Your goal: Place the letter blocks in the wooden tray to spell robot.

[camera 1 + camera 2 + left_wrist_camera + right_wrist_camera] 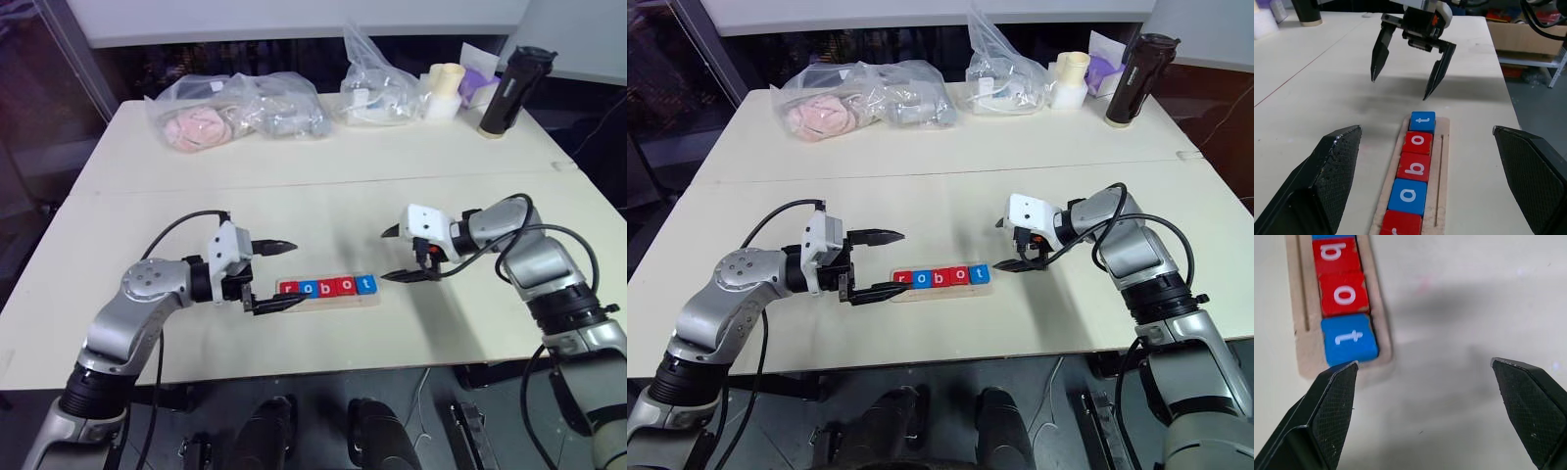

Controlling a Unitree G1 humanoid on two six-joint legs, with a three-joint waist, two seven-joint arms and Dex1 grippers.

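Note:
Five letter blocks (328, 287) lie in a row in the wooden tray (1442, 161), touching side by side and reading r, o, b, o, t. The r (1400, 226), b (1414, 167) and second o (1418, 142) are red. The first o (1408, 196) and the t (1348, 339) are blue. My left gripper (297, 272) is open at the tray's left end, its fingers straddling the r end with nothing held. Just off the t end hovers my right gripper (385, 257), open and empty above the table.
Clear plastic bags (235, 108) (377, 83) lie along the table's far side. A pale cup (443, 90) and a black bottle (514, 88) stand at the far right. The table's front edge (294, 367) runs in front of the tray.

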